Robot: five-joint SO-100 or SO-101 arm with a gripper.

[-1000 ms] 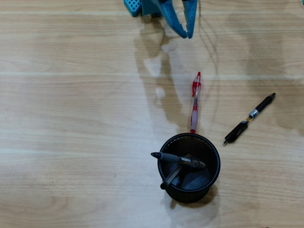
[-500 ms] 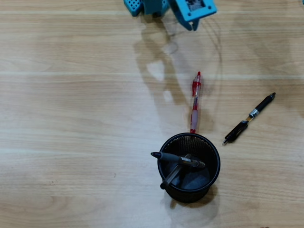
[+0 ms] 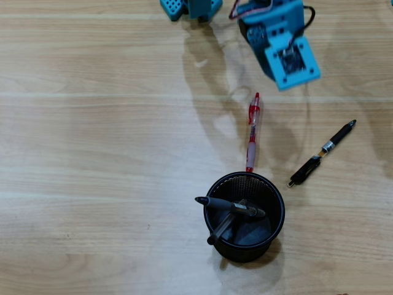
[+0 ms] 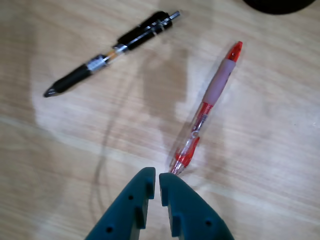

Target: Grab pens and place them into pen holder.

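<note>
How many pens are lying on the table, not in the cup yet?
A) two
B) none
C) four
A: the red pen and the black pen lie on the wooden table, while two dark pens already sit in the black cup.

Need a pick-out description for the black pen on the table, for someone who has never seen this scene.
Overhead view: find the pen holder, the round black mesh cup. Two pens lie on the wood outside it; the red pen points at its rim. The black pen lies diagonally further right, dark with a silver band at mid-length.
</note>
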